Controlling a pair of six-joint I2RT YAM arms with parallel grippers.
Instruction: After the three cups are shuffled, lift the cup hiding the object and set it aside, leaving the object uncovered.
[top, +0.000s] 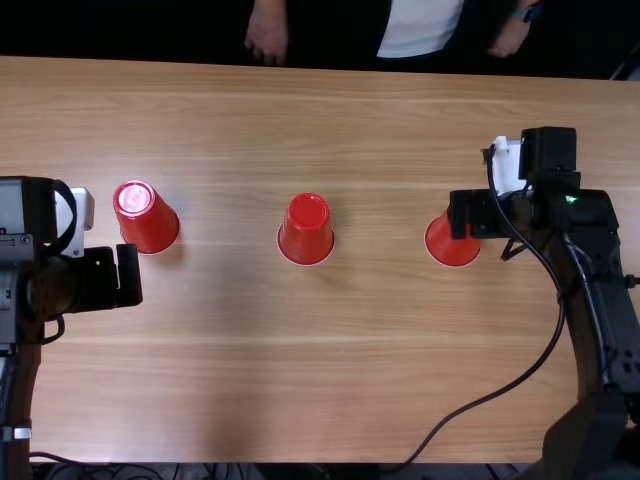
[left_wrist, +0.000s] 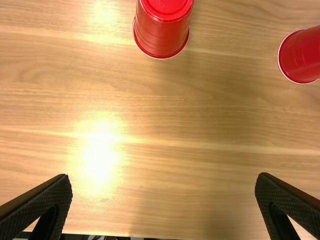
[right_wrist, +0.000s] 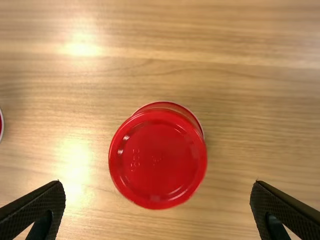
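Though apart, three cups (two grippers)

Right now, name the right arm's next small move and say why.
Probably lower the right gripper straight down around the right cup. Its open fingers stand wide to either side of the upside-down cup, touching nothing.

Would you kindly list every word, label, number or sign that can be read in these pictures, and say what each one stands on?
No text here can be read.
Right cup: faint raised marks moulded into its upturned base, too blurred to read.
Middle cup: no marks to be seen.
Left cup: no marks to be seen.
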